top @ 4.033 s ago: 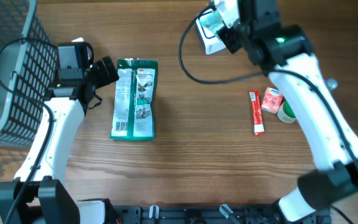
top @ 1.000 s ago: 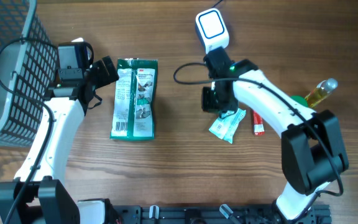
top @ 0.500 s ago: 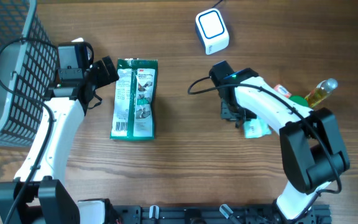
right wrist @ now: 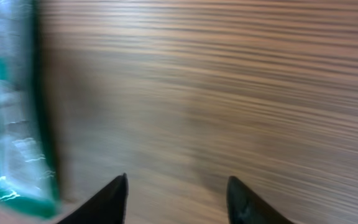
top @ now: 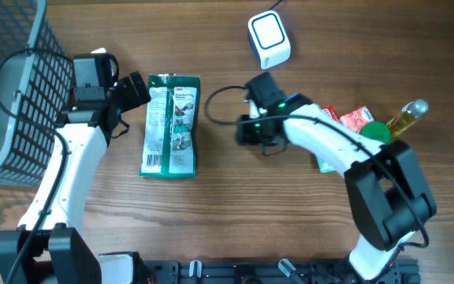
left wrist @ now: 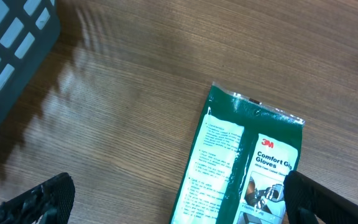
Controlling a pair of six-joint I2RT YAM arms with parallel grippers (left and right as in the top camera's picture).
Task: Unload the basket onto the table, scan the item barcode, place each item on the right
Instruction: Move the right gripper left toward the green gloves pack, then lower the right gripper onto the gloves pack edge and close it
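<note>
The grey basket [top: 6, 87] sits at the far left of the desk [top: 235, 205]. Just to its right lies the green glove pack [top: 172, 125], flat on the wood. I think this is the thing to scan now. The white scanner [top: 269, 39] sits at the top of the desk, well apart from the pack, and nothing holds it. At the far right there is a little pile: red packets [top: 351, 118] and a small bottle [top: 407, 117]. I cannot tell if those have been scanned.

So the job on the glove pack looks hardly begun. Nobody has the pack and nobody has the scanner. One of them has to be picked up and the two brought close, with the barcode facing the scanner. The barcode is too small for me to find.

The left gripper [top: 140, 91] is spread as wide as it goes. It hangs just beside the top left corner of the pack and holds nothing. Its own camera shows the pack between its two fingers, but not touching them.

The right gripper [right wrist: 178, 202] is partly spread too, and it is empty. Only bare wood shows between its fingers. It hovers near the right side of the pack, apart from it.
</note>
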